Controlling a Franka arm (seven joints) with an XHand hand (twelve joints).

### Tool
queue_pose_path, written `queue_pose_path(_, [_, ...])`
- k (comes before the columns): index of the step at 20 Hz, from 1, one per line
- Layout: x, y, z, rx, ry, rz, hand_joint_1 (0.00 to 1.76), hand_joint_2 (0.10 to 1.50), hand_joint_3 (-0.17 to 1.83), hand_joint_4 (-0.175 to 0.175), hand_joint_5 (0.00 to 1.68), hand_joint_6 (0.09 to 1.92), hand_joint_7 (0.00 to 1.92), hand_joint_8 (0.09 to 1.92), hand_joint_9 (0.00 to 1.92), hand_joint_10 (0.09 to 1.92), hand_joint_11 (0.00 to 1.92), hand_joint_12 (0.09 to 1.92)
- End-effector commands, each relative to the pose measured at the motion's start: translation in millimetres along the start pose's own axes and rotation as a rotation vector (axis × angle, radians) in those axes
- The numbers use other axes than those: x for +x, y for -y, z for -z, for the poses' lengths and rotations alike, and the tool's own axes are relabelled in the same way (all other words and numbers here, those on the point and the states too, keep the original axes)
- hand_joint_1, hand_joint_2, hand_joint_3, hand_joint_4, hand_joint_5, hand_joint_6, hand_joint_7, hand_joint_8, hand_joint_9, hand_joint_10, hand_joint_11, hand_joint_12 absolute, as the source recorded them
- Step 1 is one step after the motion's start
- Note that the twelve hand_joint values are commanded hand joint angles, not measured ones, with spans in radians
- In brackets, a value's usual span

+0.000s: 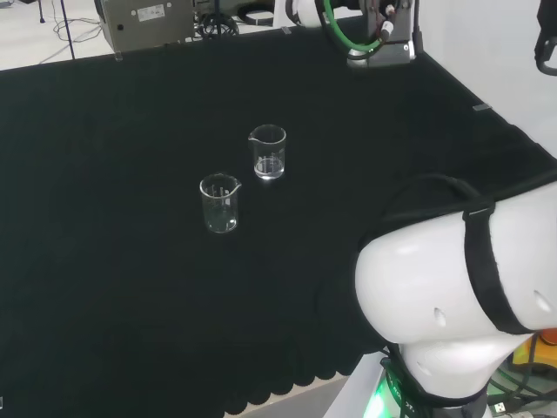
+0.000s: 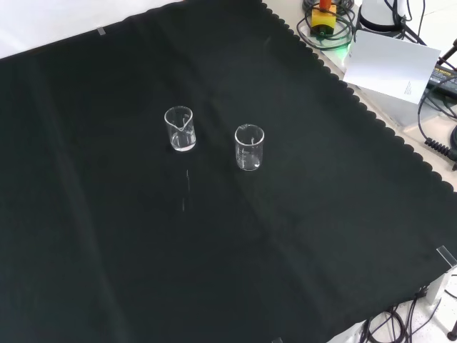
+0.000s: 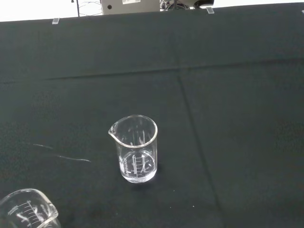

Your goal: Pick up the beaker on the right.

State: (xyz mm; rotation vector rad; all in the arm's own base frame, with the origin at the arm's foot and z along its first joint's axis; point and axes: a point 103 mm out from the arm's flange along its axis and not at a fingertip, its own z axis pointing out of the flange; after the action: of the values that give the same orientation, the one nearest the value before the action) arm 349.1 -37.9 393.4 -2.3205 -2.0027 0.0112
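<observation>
Two small clear glass beakers stand upright and apart on the black cloth, and one holds a little clear liquid. In the head view one beaker (image 1: 267, 152) is to the right and farther off, the other beaker (image 1: 219, 203) to the left and nearer. The front view has the first beaker (image 2: 179, 128) on the left and the second beaker (image 2: 249, 147) on the right. The wrist view looks down on the first beaker (image 3: 136, 149) from some way off, its spout turned sideways. The second beaker's rim (image 3: 26, 209) cuts into that picture's corner. Nothing touches either beaker.
The arm's far end with a green cable (image 1: 352, 35) hangs above the cloth's far right edge in the head view. Grey equipment (image 1: 144, 19) stands beyond the far edge. A white card (image 2: 389, 64) and cables lie off the cloth in the front view. Faint pale streaks (image 2: 187, 187) mark the cloth.
</observation>
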Motion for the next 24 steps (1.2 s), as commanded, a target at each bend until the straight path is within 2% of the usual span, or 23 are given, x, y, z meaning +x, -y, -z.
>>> queue_pose_path(1, [-34.0, -32.1, -47.9, -0.002, -0.063, 0.025, 0.30, 1.15, 0.23, -0.025, 0.33, 0.09, 0.18, 0.63, 0.27, 0.72, 0.03, 1.38])
queue_pose_path(5, [-42.3, -54.0, -72.6, -0.007, -0.092, 0.046, 0.49, 1.03, 0.22, -0.032, 0.40, 0.09, 0.28, 0.69, 0.39, 0.72, 0.08, 1.40])
queue_pose_path(8, [-44.2, -72.1, -88.8, 0.017, -0.094, 0.068, 0.58, 0.97, 0.25, -0.036, 0.46, 0.09, 0.37, 0.71, 0.46, 0.69, 0.12, 1.39])
queue_pose_path(12, [-47.9, -94.6, -110.6, 0.051, -0.116, 0.080, 0.61, 0.90, 0.37, -0.037, 0.48, 0.09, 0.40, 0.71, 0.48, 0.66, 0.13, 1.38])
queue_pose_path(18, [-50.6, -117.1, -144.8, 0.087, -0.125, 0.103, 0.63, 0.87, 0.40, -0.037, 0.48, 0.09, 0.40, 0.71, 0.48, 0.66, 0.13, 1.39])
queue_pose_path(24, [-54.7, -132.2, -173.1, 0.104, -0.145, 0.134, 0.76, 0.68, 0.51, -0.036, 0.46, 0.09, 0.37, 0.72, 0.52, 0.65, 0.18, 1.38])
